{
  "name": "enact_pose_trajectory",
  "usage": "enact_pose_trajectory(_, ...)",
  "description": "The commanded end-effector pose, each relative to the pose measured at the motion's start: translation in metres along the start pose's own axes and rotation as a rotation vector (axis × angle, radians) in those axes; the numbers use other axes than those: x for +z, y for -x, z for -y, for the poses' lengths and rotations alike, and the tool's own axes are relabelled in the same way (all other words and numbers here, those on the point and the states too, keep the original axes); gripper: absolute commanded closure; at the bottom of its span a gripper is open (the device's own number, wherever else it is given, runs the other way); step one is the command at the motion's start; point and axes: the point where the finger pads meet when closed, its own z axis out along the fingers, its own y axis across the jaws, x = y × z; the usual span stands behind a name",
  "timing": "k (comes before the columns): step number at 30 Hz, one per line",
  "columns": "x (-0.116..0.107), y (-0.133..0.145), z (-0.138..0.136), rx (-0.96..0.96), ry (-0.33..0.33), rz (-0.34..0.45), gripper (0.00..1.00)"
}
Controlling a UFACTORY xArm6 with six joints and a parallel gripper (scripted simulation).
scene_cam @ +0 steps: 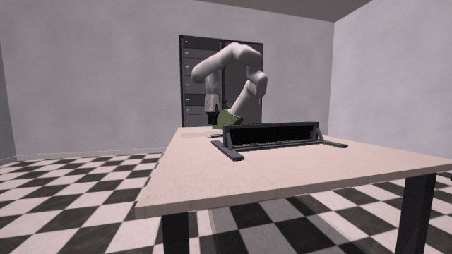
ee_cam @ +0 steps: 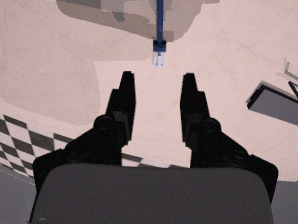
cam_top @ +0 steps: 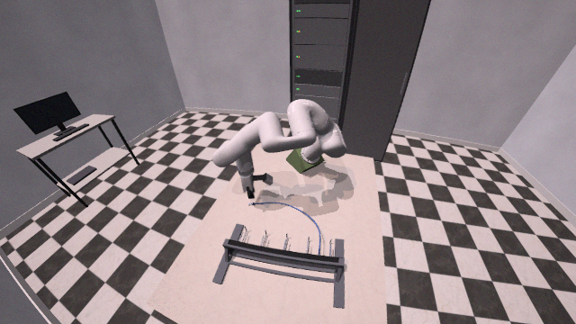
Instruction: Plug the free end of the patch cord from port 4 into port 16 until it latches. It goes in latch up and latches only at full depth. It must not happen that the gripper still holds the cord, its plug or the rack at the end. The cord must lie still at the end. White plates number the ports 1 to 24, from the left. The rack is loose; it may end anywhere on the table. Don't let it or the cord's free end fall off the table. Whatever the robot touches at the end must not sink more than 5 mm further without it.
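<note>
A blue patch cord (cam_top: pixel 299 211) arcs over the table from the dark rack (cam_top: pixel 283 258) to its free plug end (cam_top: pixel 252 204) lying on the table top. My gripper (ee_cam: pixel 158 87) (cam_top: pixel 249 194) is partly open and empty, pointing down just above the table, near its left edge. It also shows in the exterior view (scene_cam: pixel 212 121), behind the rack (scene_cam: pixel 272 135).
The rack's corner (ee_cam: pixel 273 99) shows at the right of the wrist view. The green arm base (cam_top: pixel 303 160) stands at the far side of the table. The table's left edge and the chequered floor lie close behind my gripper.
</note>
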Motion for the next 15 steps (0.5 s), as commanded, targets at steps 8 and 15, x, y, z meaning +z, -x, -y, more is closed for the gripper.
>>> enact_pose_trajectory(8, 0.006, 0.001, 0.000, -0.001, 0.001, 0.003, 0.62)
enact_pose_trajectory(15, 0.013, 0.001, 0.000, -0.001, 0.001, 0.003, 0.62)
